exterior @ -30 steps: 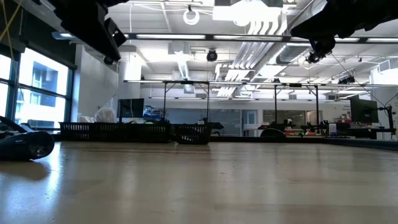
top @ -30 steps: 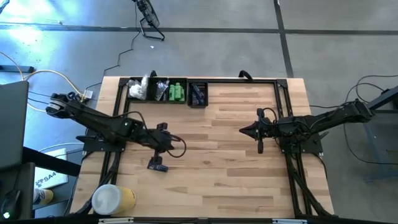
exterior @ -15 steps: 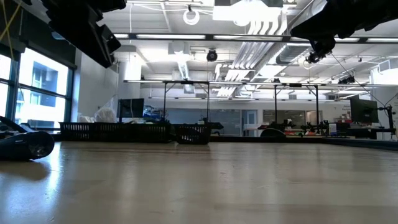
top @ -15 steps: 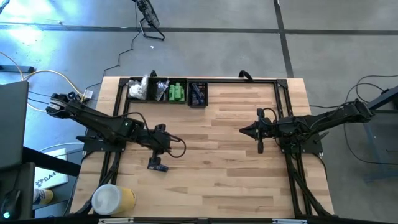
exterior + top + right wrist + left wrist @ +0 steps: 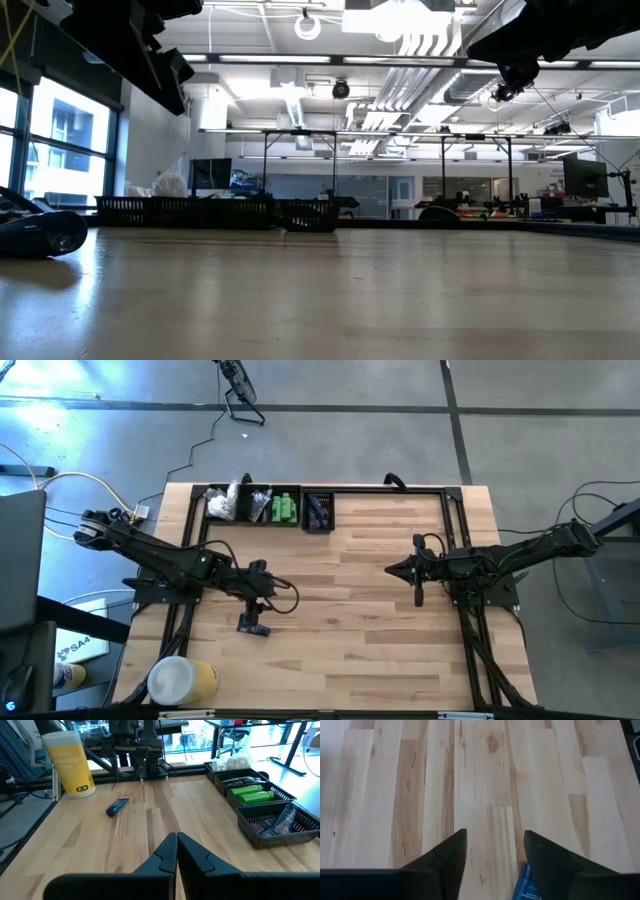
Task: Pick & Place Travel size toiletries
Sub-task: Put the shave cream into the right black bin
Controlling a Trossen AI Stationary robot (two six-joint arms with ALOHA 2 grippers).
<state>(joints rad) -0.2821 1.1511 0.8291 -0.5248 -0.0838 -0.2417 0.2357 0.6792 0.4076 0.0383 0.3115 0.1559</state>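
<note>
Left gripper [image 5: 262, 603]: your jaws stand parted with bare wood between them, holding nothing, left of centre in the high view
Dark sachet [image 5: 253, 626]: lies on the table [image 5: 380, 650] just below that gripper
Right gripper [image 5: 418, 596]: your fingers are pressed together, empty, right of centre
Baskets [image 5: 268, 507]: upper left, holding green bottles [image 5: 283, 508] and white packets [image 5: 222, 503]

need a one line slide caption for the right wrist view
Shut right gripper faces a dark sachet lying on the table.
</note>
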